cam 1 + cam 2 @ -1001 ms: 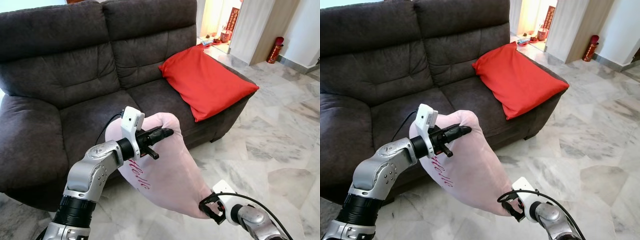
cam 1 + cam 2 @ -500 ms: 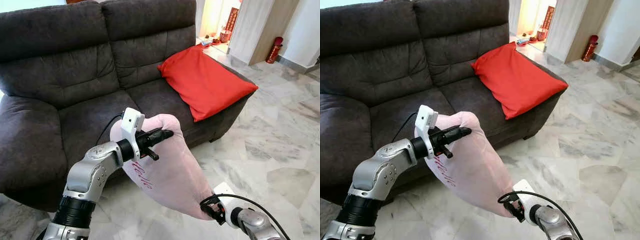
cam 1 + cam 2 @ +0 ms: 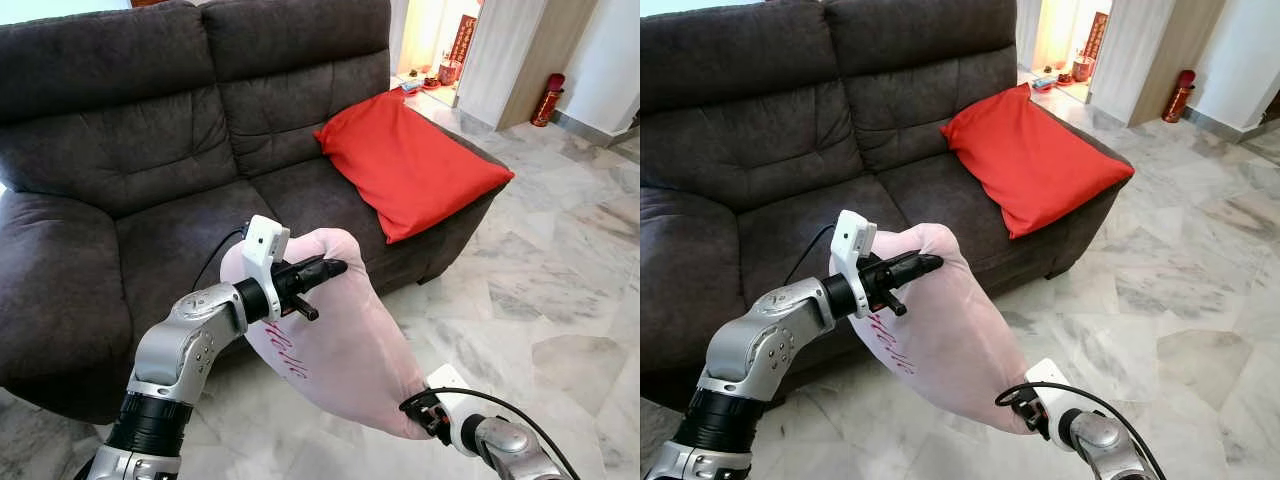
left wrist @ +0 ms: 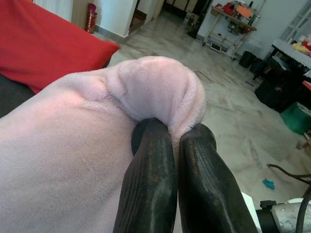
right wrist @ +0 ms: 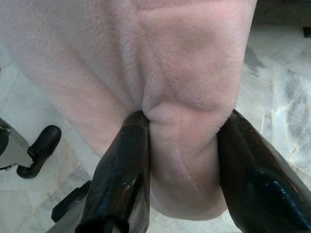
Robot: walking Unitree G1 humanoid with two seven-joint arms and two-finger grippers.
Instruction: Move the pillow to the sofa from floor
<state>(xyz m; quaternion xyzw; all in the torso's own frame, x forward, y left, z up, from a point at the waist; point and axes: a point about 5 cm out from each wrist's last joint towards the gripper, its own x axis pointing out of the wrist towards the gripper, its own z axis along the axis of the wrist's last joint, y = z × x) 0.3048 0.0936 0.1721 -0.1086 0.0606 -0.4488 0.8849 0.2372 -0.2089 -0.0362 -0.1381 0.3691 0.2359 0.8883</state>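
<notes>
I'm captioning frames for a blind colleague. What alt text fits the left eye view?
A pink pillow hangs in the air before a dark grey sofa, held by the left gripper at its top corner and the right gripper at its lower corner. A red cushion lies against the sofa's right armrest, above a pale marble floor.

2 pillows – pink pillow (image 3: 340,340), red pillow (image 3: 415,165) – 1 sofa (image 3: 120,150)

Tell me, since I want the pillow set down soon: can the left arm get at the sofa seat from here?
Probably yes. The left gripper, shut on the pink pillow, hangs just before the sofa seat, with nothing between.
</notes>
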